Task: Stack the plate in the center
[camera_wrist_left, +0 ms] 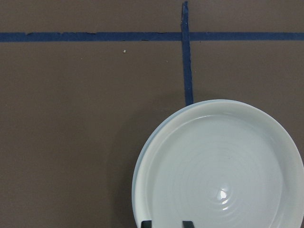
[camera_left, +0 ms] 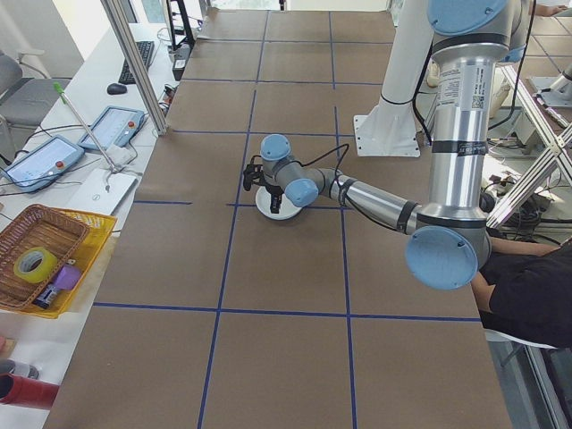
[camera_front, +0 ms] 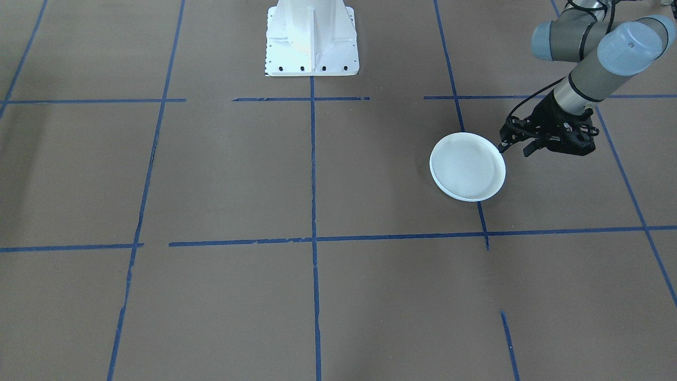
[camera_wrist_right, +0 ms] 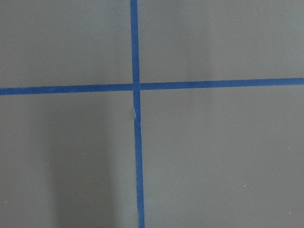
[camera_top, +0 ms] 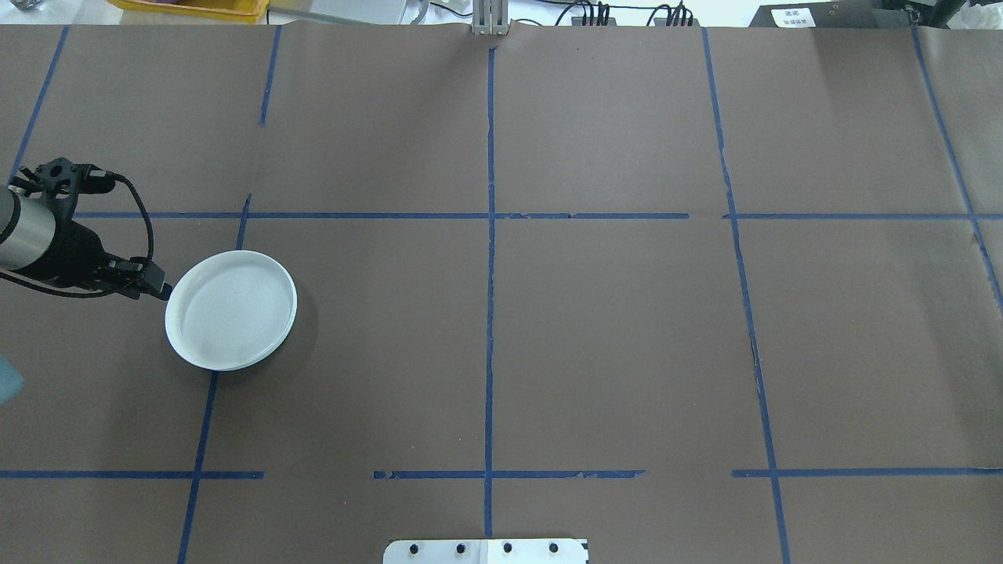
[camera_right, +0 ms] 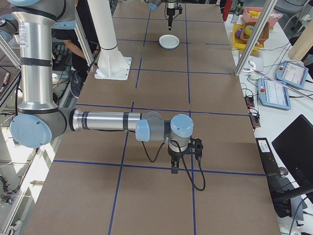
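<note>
Plate [camera_top: 230,310] at overhead frame's left, rigid, glossy, likely slippery and breakable; left gripper [camera_top: 161,291] is at its near rim; right gripper's [camera_right: 174,169] state unreadable.

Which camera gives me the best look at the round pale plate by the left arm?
The left wrist view: the round pale plate fills the frame's lower right, showing faint concentric rings and a second rim edge beneath. The overhead and front-facing views show it whole but plain. The right side view shows it small; in the left side view the arm mostly covers it.
</note>
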